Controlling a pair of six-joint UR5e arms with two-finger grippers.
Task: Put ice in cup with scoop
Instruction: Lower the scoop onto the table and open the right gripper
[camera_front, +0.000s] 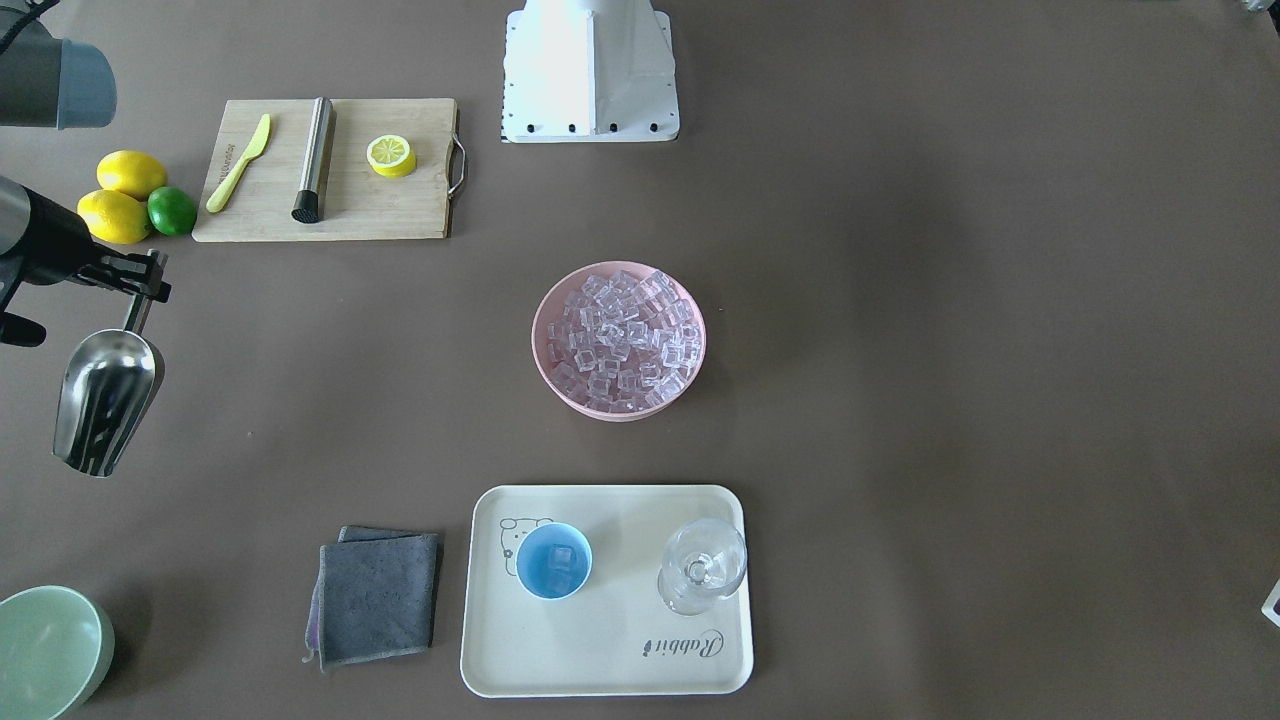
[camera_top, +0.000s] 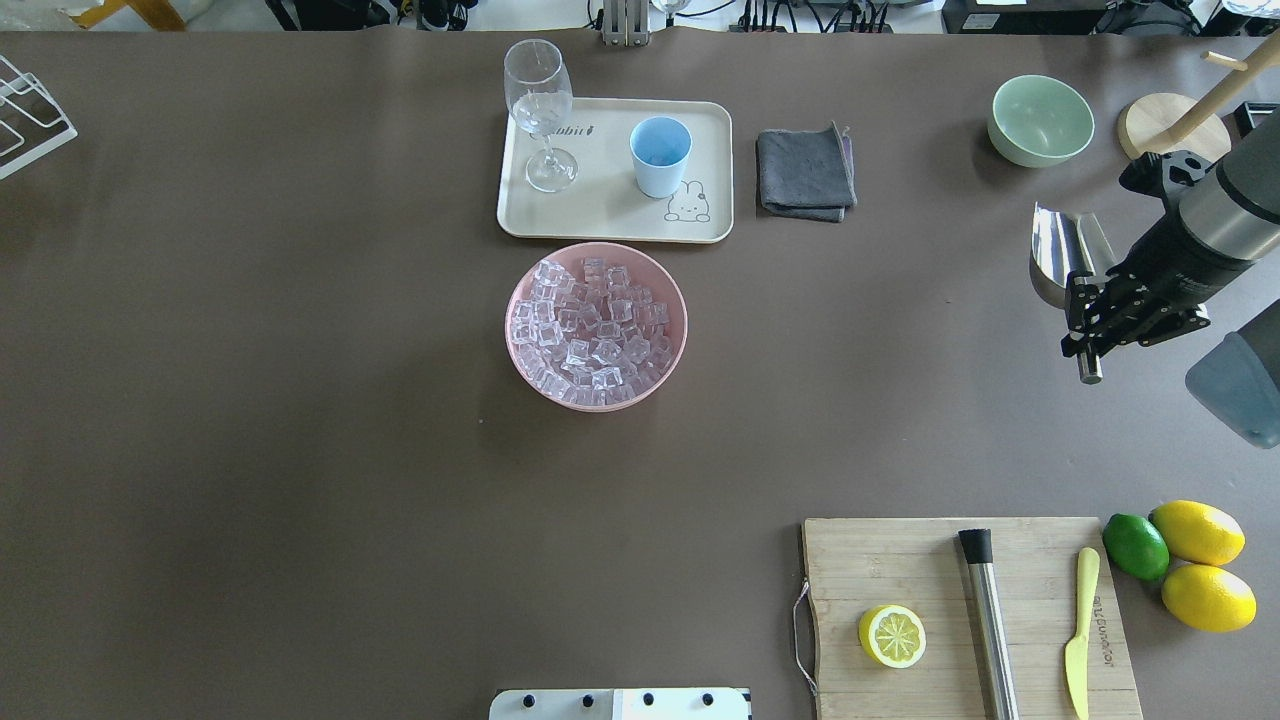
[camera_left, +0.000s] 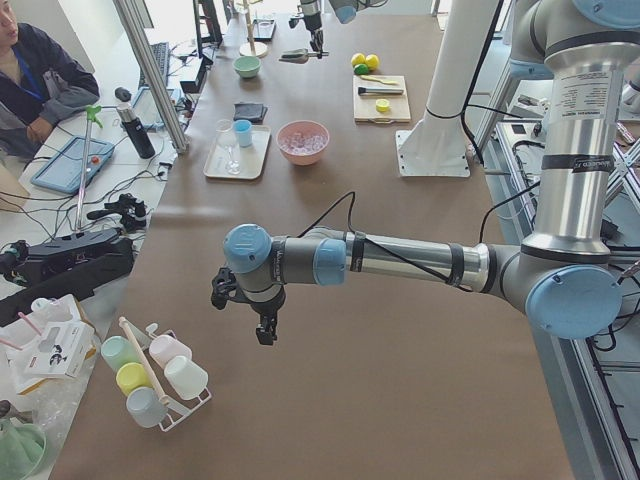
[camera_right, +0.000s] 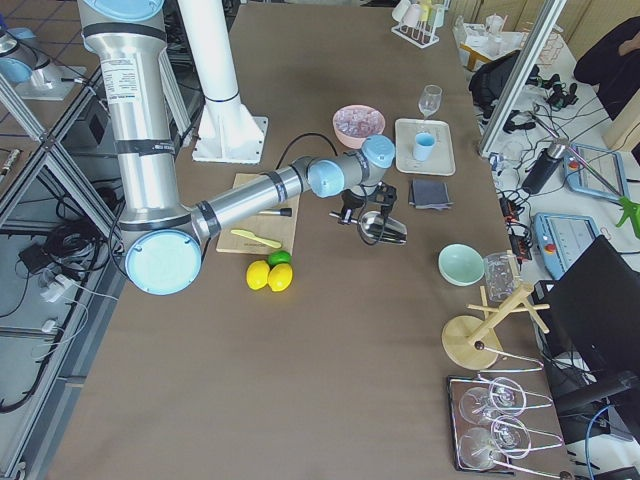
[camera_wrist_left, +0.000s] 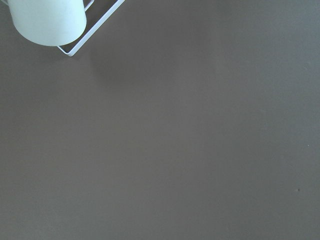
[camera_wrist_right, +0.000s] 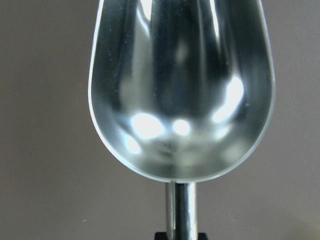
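Note:
My right gripper (camera_front: 148, 283) is shut on the thin handle of the steel scoop (camera_front: 105, 400) and holds it above the table near the table's right end. The right wrist view shows the scoop's bowl (camera_wrist_right: 180, 85) empty. The ice (camera_front: 622, 335) fills a pink bowl (camera_front: 545, 372) at mid-table. The light-blue cup (camera_front: 553, 560) stands on a cream tray (camera_front: 600, 660) beyond the bowl, with ice cubes inside. My left gripper (camera_left: 265, 330) shows only in the exterior left view, above bare table at the left end; I cannot tell whether it is open or shut.
A stemmed glass (camera_front: 703, 565) shares the tray. A grey cloth (camera_front: 377, 595) lies beside it and a green bowl (camera_front: 45, 650) stands near the scoop. A cutting board (camera_front: 330, 170) holds a steel rod, knife and lemon half; lemons and a lime (camera_front: 172, 212) lie alongside.

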